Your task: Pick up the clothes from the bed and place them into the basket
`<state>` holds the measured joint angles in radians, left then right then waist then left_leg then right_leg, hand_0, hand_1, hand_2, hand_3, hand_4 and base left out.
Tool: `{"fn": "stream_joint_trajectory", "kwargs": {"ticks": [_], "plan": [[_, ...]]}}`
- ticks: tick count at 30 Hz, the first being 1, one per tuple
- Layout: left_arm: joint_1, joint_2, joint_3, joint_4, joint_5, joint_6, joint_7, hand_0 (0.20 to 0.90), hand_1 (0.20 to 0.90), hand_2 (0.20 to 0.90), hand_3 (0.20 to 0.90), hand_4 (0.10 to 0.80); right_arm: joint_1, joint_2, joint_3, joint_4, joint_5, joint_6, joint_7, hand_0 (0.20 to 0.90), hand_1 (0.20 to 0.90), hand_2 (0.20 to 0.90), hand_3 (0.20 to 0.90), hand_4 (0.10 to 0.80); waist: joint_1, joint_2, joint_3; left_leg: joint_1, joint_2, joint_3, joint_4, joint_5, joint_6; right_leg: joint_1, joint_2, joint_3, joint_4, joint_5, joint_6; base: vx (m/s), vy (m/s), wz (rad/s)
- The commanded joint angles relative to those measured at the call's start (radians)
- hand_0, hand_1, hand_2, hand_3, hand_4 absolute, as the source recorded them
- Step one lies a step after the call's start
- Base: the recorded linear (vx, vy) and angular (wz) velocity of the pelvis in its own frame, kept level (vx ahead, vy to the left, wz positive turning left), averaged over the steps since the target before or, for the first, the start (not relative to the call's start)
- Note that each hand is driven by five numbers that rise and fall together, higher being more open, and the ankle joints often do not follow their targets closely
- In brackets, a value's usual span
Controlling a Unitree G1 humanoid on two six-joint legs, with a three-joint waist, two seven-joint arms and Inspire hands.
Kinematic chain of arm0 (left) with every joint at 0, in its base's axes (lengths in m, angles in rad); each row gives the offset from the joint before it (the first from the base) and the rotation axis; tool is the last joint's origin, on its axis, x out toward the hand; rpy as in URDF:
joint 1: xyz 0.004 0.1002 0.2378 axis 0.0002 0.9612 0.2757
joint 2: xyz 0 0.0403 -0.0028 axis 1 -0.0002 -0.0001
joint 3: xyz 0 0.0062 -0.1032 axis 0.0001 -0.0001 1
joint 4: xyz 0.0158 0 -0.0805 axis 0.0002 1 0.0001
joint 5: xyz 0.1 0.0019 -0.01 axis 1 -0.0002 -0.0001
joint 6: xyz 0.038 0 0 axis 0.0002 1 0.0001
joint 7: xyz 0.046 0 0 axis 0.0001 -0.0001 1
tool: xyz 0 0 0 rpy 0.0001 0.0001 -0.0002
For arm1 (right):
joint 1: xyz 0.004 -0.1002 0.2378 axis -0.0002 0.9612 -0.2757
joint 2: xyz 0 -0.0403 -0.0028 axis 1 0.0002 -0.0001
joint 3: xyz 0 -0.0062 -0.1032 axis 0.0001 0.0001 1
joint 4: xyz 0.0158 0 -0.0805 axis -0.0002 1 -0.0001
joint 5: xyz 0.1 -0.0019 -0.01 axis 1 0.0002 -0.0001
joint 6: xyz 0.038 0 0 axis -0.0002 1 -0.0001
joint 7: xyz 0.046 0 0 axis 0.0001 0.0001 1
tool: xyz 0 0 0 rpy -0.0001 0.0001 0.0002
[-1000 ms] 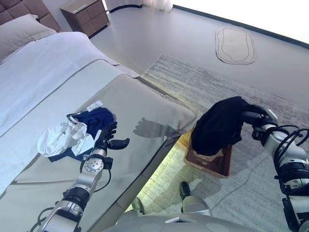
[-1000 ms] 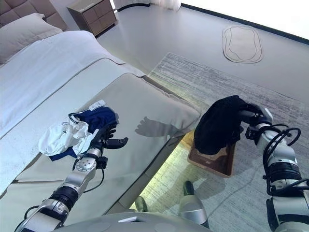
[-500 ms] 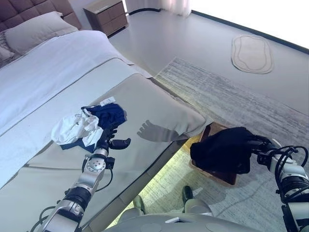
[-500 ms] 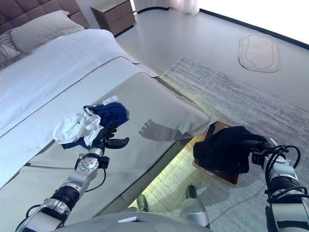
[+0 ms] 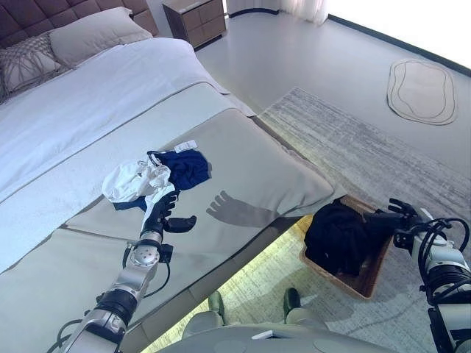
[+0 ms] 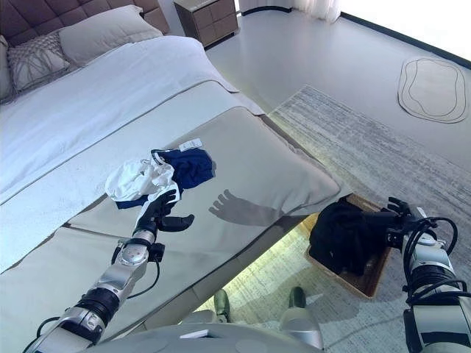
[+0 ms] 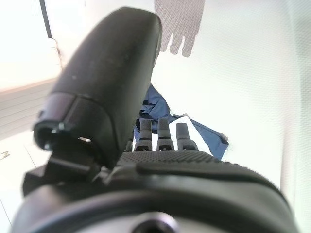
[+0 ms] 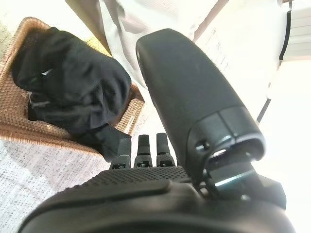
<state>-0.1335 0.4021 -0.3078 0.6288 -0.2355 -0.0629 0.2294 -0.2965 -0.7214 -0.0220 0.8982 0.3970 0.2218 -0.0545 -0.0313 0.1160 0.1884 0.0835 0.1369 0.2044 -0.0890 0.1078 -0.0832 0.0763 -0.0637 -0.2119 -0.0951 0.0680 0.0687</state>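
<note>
My right robot hand (image 6: pixel 397 213) is released above the black garment (image 6: pixel 344 237) in the basket (image 6: pixel 377 266). My left robot hand (image 6: pixel 158 211), fingers extended, hovers near the clothes (image 6: pixel 158 176) on the bed (image 6: pixel 257 162); a shallow grasp could drop one.

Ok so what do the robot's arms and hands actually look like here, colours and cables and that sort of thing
Both arms are silver-grey metal built from rounded segments with black joint bands. Each ends in a dark hand: the left hand and the right hand are black, with slim fingers and a thicker thumb. The wrist views show a textured, ridged palm and a smooth, rounded thumb. Thin black cables loop along both forearms near the wrists.
</note>
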Motion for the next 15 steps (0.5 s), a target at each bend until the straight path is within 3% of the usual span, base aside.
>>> {"fn": "stream_joint_trajectory", "kwargs": {"ticks": [1,15], "plan": [[-0.043,0.051,0.053,-0.095,0.025,-0.068,0.023,0.9,0.9,0.9,0.9,0.8,-0.075,-0.017,0.026,-0.027,-0.06,-0.081,-0.006,0.9,0.9,0.9,0.9,0.8,-0.011,-0.093,-0.048,0.017,-0.061,0.007,0.043,-0.117,0.003,0.018,0.003,0.008,0.022,-0.07,-0.018,0.0,0.0,0.0],[-0.005,0.051,0.083,-0.085,0.007,-0.046,0.035,0.9,0.9,0.9,0.9,0.8,-0.094,-0.035,0.047,-0.01,-0.125,-0.032,-0.07,0.9,0.9,0.9,0.9,0.8,0.028,-0.095,-0.048,0.02,-0.067,-0.021,0.037,-0.116,0.006,0.039,-0.003,-0.021,0.026,-0.084,-0.02,0.006,0.009,0.06]]}}
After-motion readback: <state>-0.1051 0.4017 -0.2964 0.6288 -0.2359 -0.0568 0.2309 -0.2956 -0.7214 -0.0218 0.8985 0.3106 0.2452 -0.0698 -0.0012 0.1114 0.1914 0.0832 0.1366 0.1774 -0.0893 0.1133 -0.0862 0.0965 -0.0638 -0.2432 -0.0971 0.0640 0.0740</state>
